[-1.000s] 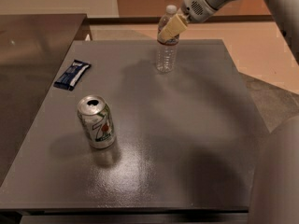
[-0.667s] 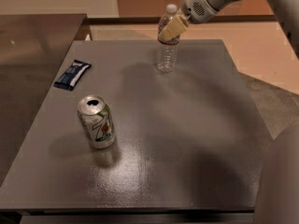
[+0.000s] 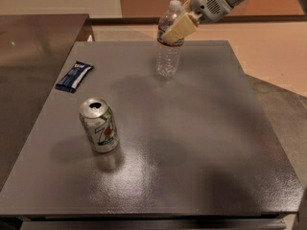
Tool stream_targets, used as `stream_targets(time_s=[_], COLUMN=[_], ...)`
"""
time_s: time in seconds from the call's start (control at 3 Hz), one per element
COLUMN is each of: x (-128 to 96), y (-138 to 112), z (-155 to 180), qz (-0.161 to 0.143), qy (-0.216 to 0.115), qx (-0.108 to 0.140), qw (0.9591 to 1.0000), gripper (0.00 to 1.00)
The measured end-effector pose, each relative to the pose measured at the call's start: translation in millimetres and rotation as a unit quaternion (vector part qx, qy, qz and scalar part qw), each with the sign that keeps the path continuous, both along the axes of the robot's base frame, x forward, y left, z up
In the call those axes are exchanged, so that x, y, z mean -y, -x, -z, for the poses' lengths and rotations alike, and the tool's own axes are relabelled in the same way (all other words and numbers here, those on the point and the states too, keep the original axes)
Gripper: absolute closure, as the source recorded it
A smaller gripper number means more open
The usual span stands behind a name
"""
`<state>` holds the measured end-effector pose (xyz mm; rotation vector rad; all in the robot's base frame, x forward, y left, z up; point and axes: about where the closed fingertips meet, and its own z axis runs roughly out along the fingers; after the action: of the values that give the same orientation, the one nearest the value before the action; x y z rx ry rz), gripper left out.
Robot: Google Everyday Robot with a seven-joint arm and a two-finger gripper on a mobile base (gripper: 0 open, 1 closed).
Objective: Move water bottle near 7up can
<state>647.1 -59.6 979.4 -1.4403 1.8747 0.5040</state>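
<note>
Writing: the 7up can [image 3: 99, 125] shows a green "7" with a red spot on silver-white; no other writing is legible
Wrapper: a flat dark blue snack wrapper [image 3: 74, 76] with white marks lies by the left edge, towards the far left corner
Water bottle [image 3: 168, 59]: clear, ribbed, white cap, dark label band with red; upright near the middle of the far edge, well apart from the can
Can: upright, top opened, in the near left part of the worktop
Gripper [image 3: 171, 31]: reaches in from the far right corner, cream fingers [image 3: 178, 27] clamped on the bottle at its label band
Worktop [image 3: 201, 128]: glossy grey, sheen towards the near edge
Room: tan floor [image 3: 273, 47] to the right; steel counter [image 3: 33, 56] to the left
</note>
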Motion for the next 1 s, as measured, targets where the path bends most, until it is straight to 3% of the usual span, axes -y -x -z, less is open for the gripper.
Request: stream_targets(time_s=[0.33, 1.0], x=[-11, -27], y=[39, 106], z=[-15, -14], qz=[-0.058, -0.142], qy=[-0.010, -0.010], qx=[0.010, -0.004], qw=[0.9982, 0.9898], gripper=[1.00, 1.00])
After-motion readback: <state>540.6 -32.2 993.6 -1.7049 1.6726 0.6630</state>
